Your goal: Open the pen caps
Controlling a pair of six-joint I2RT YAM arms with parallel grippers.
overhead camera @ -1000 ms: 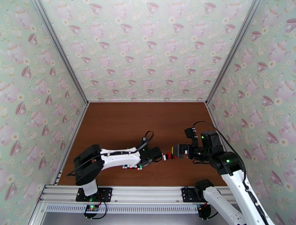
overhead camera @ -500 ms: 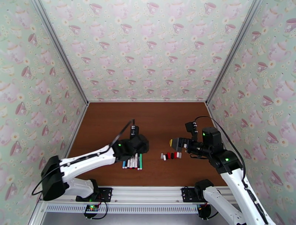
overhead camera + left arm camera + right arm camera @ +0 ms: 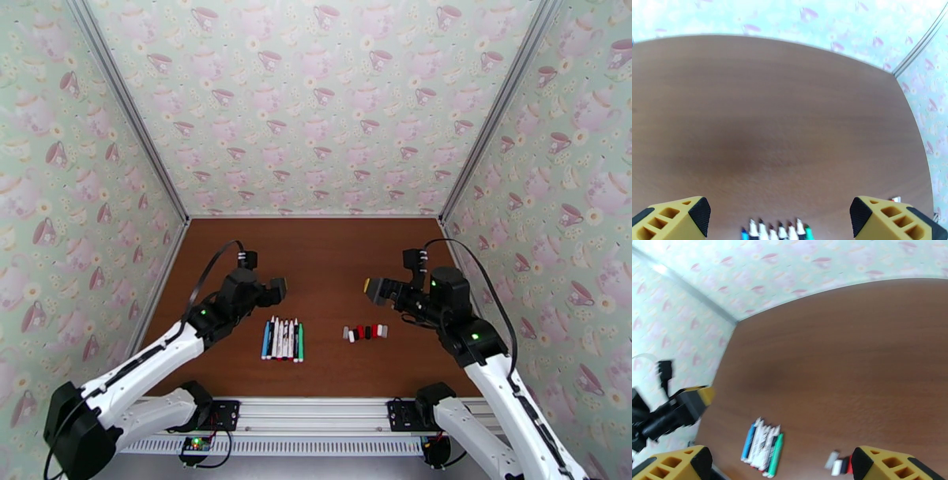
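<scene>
brown wood-grain table point(image 3: 332, 245) sits inside a booth whose walls point(image 3: 316, 103) are papered in pale green with pink teacups and teapots. near the front edge, left of centre, the pens point(image 3: 283, 339) lie side by side in a tight row, touching or nearly touching. the blue one is at the left end, the green one is at the right end, and white barrels lie between them. their uncapped tips point away from the arm bases. to the right of that row, across a bare strip of table, the pen caps point(image 3: 366, 332) lie in a short line of their own. they are small stubs, white and grey toward the ends of the line and red and black in the middle, and none of them is on a pen. the left gripper point(image 3: 779, 215) hangs in the air above the table, on the far side of the pens and a little to their left. its yellow fingers point(image 3: 675, 219) are spread wide with nothing between them, and its own camera looks past them at the pen tips and bare wood. the right gripper point(image 3: 782, 459) hangs above the table just beyond the caps, toward the back wall. its claw is also spread wide and empty. its camera sees the row of pens below, a few caps by its right finger, and the other arm's claw at the left edge. neither claw touches a pen, a cap or the table. a metal rail point(image 3: 316, 410) along the near edge carries both arm bases.
</scene>
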